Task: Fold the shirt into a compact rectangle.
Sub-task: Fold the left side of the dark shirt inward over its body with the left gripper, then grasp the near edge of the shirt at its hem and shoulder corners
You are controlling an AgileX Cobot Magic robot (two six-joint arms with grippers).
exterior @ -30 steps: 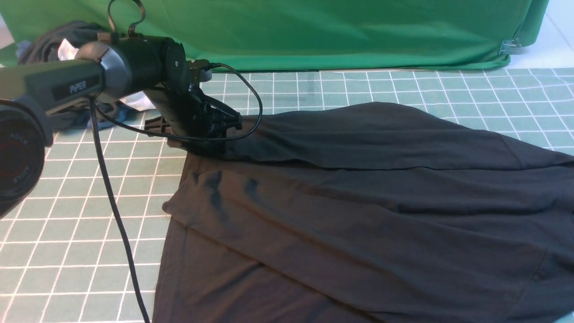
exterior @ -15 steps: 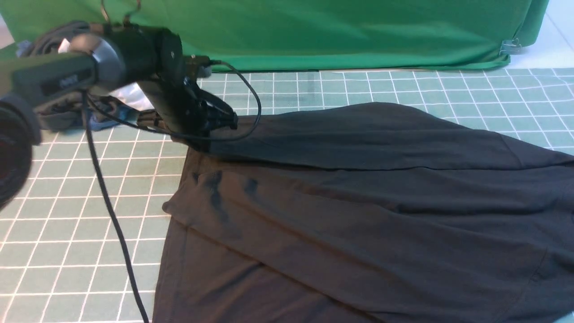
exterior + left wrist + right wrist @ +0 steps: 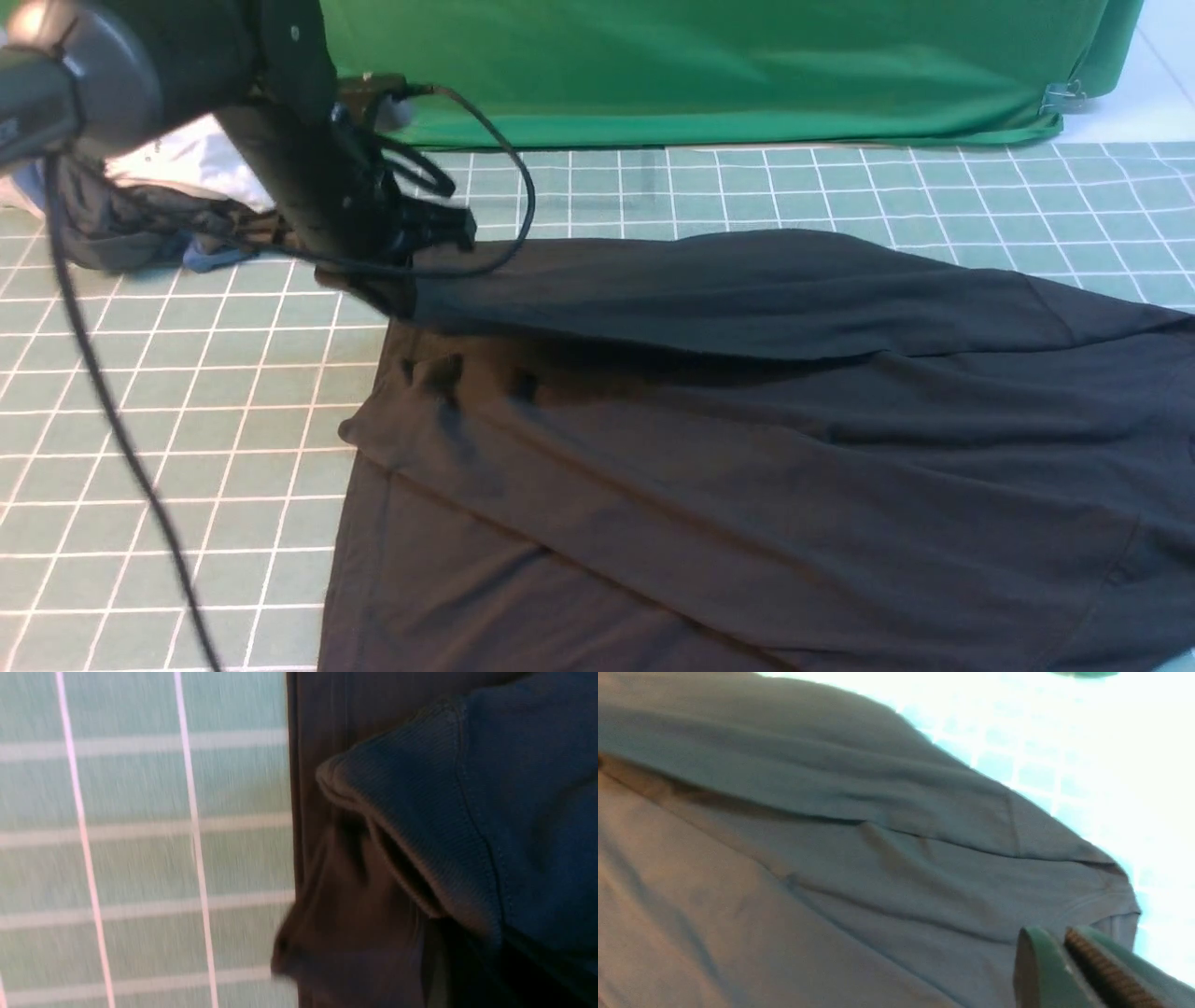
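Cloth fills most of the front view: the shirt (image 3: pixel 747 448) lies spread over the checked mat (image 3: pixel 187 420), covering its middle and right and running off the near edge of the picture. One sleeve (image 3: pixel 747 289) lies across the far side of the body, pointing toward the robot's left. The left gripper (image 3: pixel 397 285) is clamped tight on the end of that sleeve, at the shirt's far left corner. It holds the sleeve end a little off the mat, with a shadow under the raised cloth. A black cable (image 3: pixel 509 177) loops out from the wrist. Behind the arm, at the far left of the mat, sits a bunched pile of dark clothes (image 3: pixel 140 229) with something white (image 3: pixel 201 159) beside it, apart from the shirt. A green cloth (image 3: pixel 700 65) hangs across the back.

The left wrist view is blurred. The ribbed cuff (image 3: pixel 420 812) of the sleeve hangs close to the camera, above the flat body of the shirt. The shirt's straight edge runs along the mat's white lines. The fingers themselves cannot be made out here.

In the right wrist view, the right gripper (image 3: pixel 1048 940) shows as two green fingers (image 3: pixel 1031 970) with a ribbed pad, hovering above the shirt near a stitched edge. No cloth shows between them. They stand close together, but they are not fully closed. The mat beyond the shirt is washed out by glare.
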